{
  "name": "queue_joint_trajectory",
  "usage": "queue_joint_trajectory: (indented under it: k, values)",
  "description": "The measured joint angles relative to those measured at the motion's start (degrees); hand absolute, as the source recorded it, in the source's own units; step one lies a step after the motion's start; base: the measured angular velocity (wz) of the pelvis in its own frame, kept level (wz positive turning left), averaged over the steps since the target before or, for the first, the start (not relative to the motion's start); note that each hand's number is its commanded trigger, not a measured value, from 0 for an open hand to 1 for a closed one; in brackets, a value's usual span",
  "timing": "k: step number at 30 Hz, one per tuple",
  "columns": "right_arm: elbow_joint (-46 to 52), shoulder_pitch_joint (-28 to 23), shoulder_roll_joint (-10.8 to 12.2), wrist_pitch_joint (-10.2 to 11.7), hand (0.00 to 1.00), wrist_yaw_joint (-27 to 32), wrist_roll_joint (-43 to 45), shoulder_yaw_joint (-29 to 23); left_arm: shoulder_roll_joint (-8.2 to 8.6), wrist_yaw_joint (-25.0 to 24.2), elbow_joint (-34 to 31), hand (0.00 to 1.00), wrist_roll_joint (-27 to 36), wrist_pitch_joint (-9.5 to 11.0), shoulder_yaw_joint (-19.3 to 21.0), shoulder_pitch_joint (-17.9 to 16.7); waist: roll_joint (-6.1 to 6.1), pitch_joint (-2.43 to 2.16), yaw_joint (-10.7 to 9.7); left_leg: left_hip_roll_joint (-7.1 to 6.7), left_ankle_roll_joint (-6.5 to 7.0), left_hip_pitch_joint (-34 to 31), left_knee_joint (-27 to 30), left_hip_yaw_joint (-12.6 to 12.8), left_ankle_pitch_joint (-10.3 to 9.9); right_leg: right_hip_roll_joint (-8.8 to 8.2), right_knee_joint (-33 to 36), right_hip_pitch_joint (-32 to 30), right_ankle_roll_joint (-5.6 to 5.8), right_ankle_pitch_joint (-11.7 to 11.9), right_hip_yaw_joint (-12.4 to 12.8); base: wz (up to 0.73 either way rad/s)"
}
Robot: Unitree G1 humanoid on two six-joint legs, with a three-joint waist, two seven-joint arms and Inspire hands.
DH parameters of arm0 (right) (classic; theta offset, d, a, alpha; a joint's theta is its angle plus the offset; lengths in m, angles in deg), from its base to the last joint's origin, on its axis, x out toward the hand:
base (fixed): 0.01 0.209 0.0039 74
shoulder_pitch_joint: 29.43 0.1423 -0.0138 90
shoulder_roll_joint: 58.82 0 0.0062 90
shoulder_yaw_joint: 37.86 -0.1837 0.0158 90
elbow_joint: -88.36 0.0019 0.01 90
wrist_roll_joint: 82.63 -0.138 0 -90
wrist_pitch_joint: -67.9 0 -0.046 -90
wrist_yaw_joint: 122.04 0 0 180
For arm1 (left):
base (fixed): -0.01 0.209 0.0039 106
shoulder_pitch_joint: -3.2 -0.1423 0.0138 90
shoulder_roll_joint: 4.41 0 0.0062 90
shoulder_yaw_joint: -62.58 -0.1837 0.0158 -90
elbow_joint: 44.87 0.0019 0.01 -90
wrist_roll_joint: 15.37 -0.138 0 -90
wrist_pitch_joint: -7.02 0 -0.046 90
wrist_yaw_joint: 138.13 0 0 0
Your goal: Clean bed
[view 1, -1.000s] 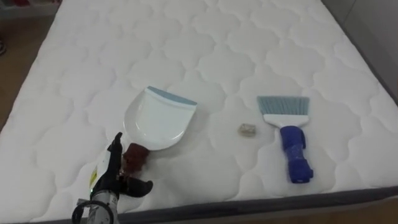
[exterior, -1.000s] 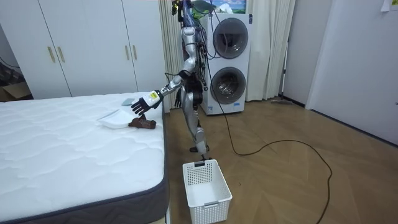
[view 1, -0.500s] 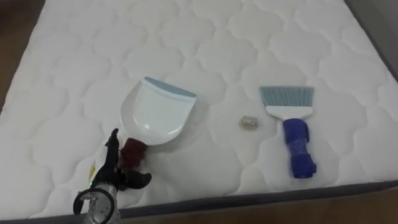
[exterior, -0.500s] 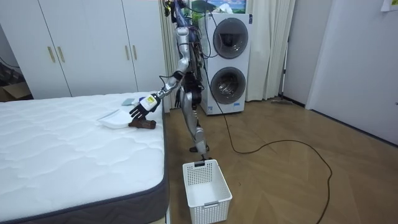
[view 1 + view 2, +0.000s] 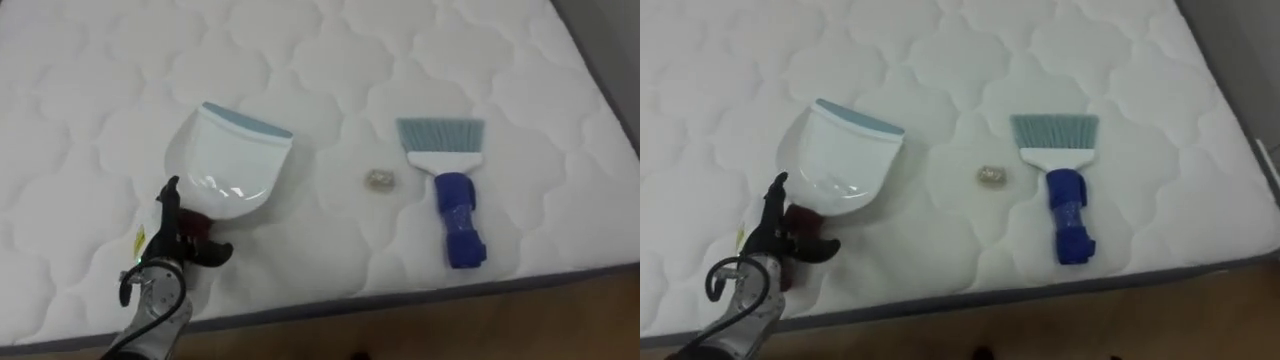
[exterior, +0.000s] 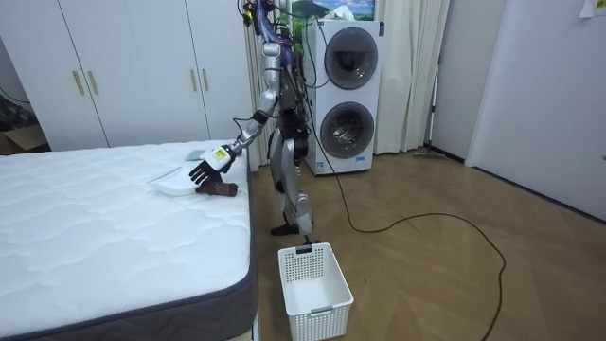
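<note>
The left hand [image 5: 166,242] (fingers spread, nothing gripped) is held at the dustpan [image 5: 230,165]'s near handle, on the bed [image 5: 330,60].

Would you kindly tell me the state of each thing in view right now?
dustpan, flat on the mattress, empty.
hand brush, lying flat, untouched.
scrap, unswept, between dustpan and brush.
left hand, open, over the dustpan's handle.
basket, upright, empty.
wardrobe doors, shut.
washing machine doors, shut.
</note>
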Motion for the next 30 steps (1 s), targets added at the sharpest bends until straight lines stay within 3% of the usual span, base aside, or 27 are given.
queue_joint_trajectory:
  k: [6,11,24,30]
  values:
    - [0.05,1.69,0.02,-1.32,0.0,-1.75,-1.59,3.55,0.03,0.57,0.01,0.0,-0.03,-0.02,0.05,0.02,-0.05,-0.17,0.71,-0.61,0.62,-0.05,0.12,0.28,0.33,-0.78,1.11,0.2,0.6,-0.24,0.06,0.09]
    - [0.06,1.76,-0.12,-2.1,0.0,-2.31,-2.28,4.92,0.04,1.55,0.01,0.0,-0.03,-0.03,-0.04,0.02,-0.19,-0.72,0.8,-0.57,0.62,0.05,0.24,0.26,0.4,-0.97,1.19,0.24,0.44,-0.07,-0.65,0.0]
    - [-0.1,1.38,-0.25,-2.58,0.0,-2.63,-5.83,5.94,0.06,1.61,0.07,0.0,0.45,-1.85,-0.08,0.01,-0.19,-0.73,1.56,-0.5,0.64,0.19,0.38,0.46,0.41,-1.27,0.83,0.43,0.54,-0.34,-0.79,0.0]
    - [-0.09,1.57,-0.4,-3.23,0.0,-3.34,-5.85,5.93,0.16,1.58,0.07,0.0,3.59,-2.25,-0.09,0.01,-0.19,-0.72,1.71,-0.46,0.64,0.11,0.29,0.61,0.41,-1.28,0.86,0.36,0.56,-0.36,-0.81,0.0]
